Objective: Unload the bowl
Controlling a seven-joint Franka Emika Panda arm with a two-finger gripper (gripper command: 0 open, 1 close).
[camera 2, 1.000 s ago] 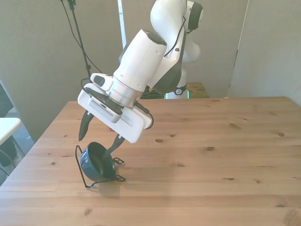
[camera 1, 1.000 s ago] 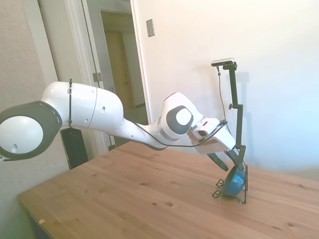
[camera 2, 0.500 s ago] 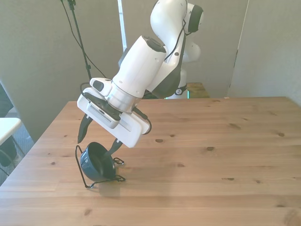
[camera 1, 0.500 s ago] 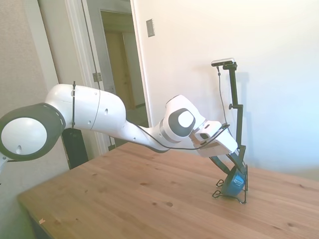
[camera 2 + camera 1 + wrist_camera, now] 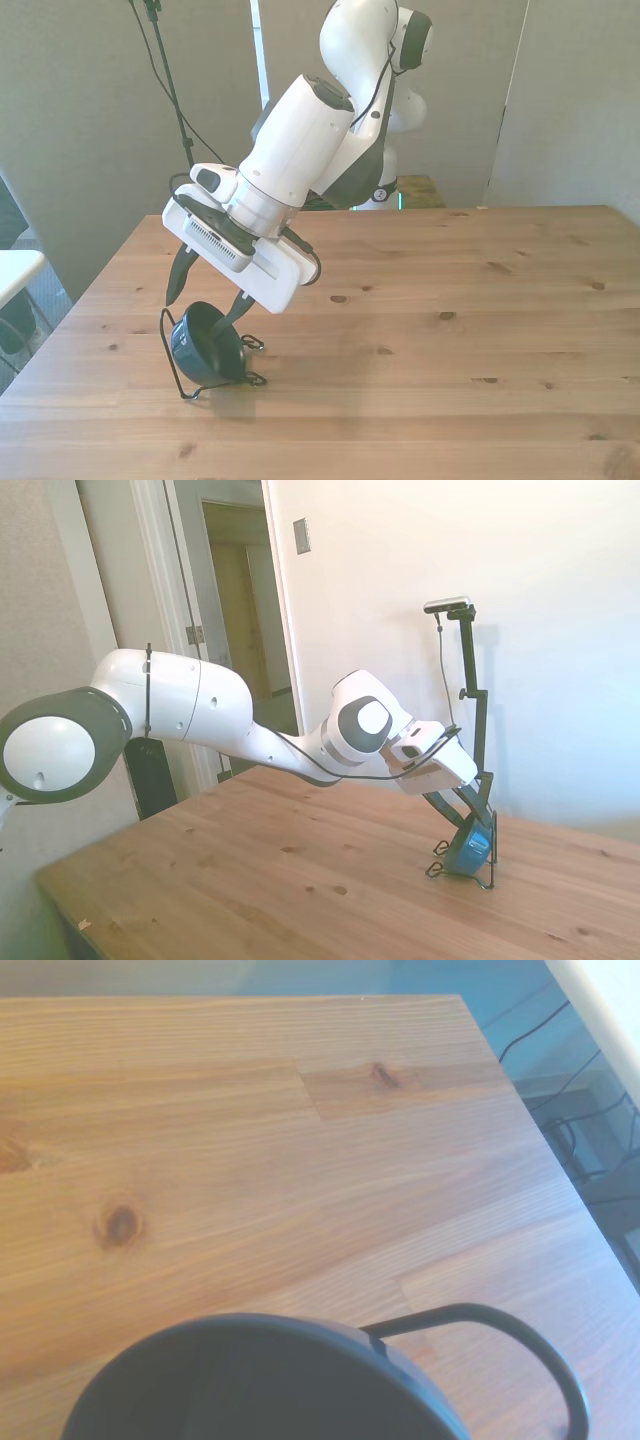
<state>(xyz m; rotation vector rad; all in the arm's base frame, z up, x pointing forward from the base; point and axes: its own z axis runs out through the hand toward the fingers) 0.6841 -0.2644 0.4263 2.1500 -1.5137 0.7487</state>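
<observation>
Claw (image 5: pixel 208 285) spread over tilted teal bowl (image 5: pixel 206 343)

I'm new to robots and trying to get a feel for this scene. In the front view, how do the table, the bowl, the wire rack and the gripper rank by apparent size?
1. table
2. gripper
3. wire rack and bowl: look much alike, so unranked.

The Franka arm (image 5: pixel 300 140) is built of smooth, glossy white rounded shells with dark grey bands at the joints. A large round white cap ringed in dark grey (image 5: pixel 45 755) closes one joint. A thin black cable (image 5: pixel 330 765) runs along the forearm. The white wrist block (image 5: pixel 235 255) carries a ribbed vent strip, and the gripper (image 5: pixel 205 292) has dark curved fingers.
</observation>
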